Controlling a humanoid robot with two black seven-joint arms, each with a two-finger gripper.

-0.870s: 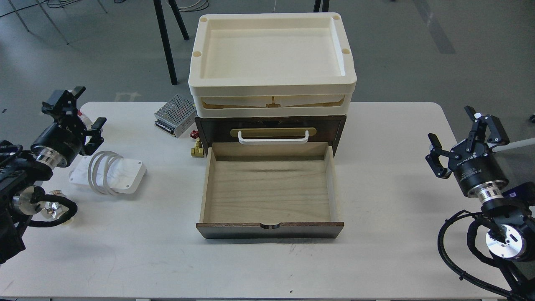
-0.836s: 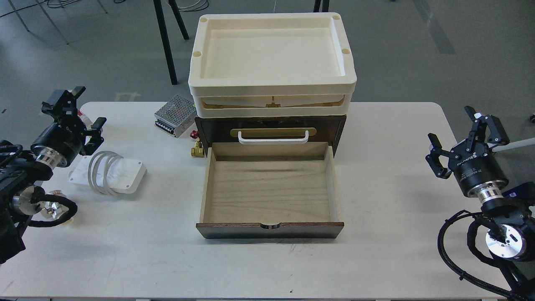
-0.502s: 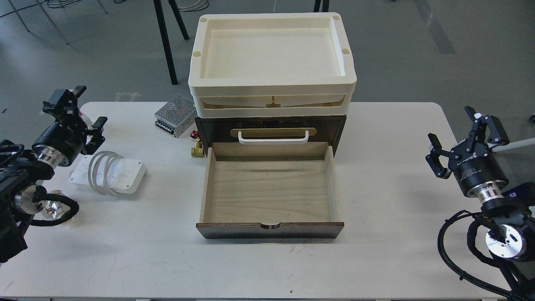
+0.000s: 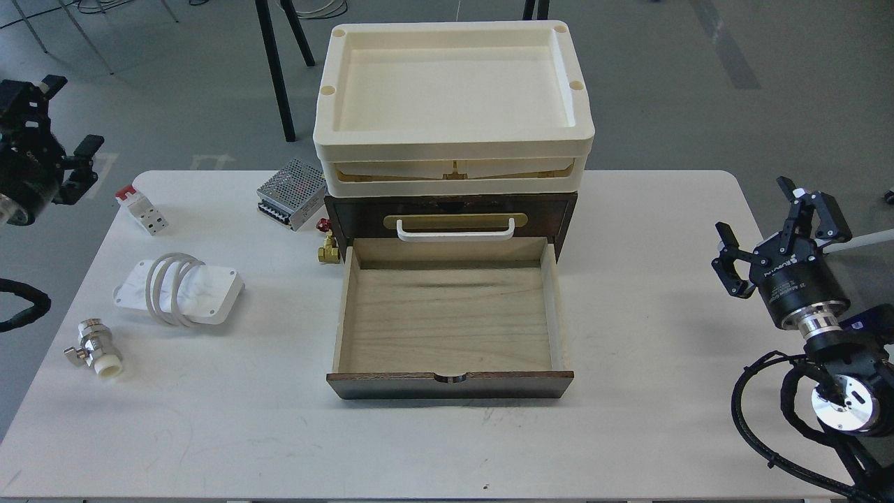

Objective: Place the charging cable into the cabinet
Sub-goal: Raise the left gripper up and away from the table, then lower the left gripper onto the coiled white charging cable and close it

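Note:
The charging cable, a white rounded-square block with white cable coiled round its middle, lies flat on the table's left side. The dark brown cabinet stands at the table's back centre, with cream trays stacked on top. Its pale wood drawer is pulled out towards me and empty. My left gripper is open and empty, raised beyond the table's far left corner, well away from the cable. My right gripper is open and empty above the table's right edge.
A grey perforated metal box sits left of the cabinet, with a small brass valve with a red handle beside it. A red-and-white block and a metal valve with a white fitting lie on the left of the white table.

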